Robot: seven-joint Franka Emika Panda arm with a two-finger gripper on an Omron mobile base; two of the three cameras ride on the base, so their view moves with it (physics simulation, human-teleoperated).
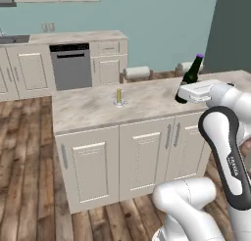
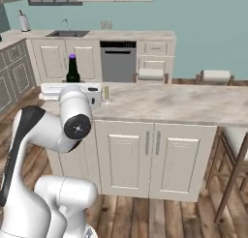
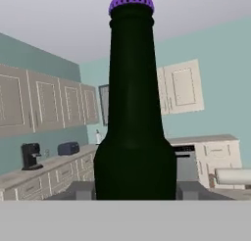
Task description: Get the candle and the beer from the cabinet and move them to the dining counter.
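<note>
Gripping the beer (image 3: 135, 112) low on its body, the gripper (image 3: 135, 191) holds it tilted above the dining counter (image 1: 88, 108). The candle (image 1: 118, 96) (in its small dish) stands upright on that counter, apart from the bottle.

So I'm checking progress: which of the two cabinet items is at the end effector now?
The beer, the dark bottle with a purple cap; the candle stands alone on the dining counter.
</note>
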